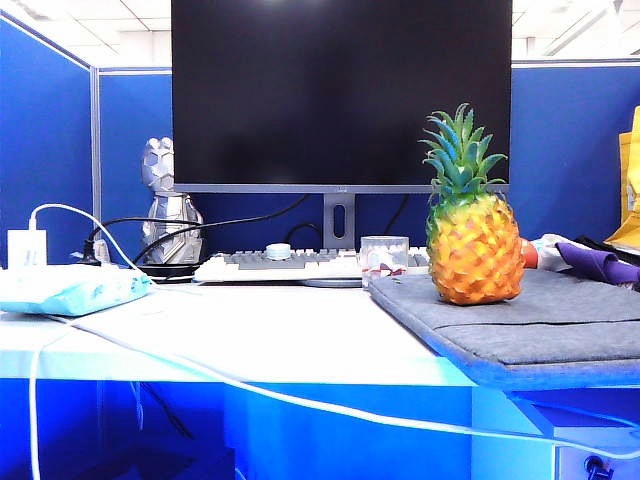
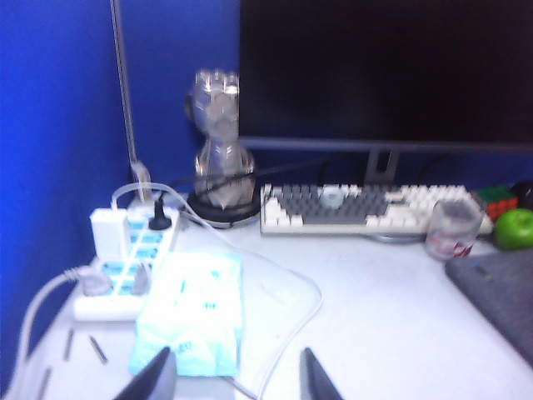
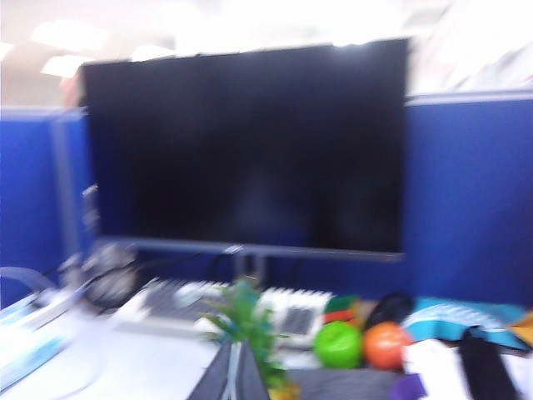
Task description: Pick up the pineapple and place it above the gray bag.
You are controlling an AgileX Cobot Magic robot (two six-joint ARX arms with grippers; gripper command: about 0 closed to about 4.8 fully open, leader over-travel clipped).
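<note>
Standing upright on the bag (image 1: 540, 315), the pineapple (image 1: 470, 235) is free of both grippers. Left gripper (image 2: 231, 379) hovers over the desk, jaws apart, empty; right gripper (image 3: 234, 375) is clenched, empty.

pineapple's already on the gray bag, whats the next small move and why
Probably none on the fruit: just keep both arms back. The pineapple stands upright on the gray bag with nothing gripping it. The left end effector is open and empty over the light-blue pack; the right end effector is shut and empty, looking at the leaf crown.
</note>
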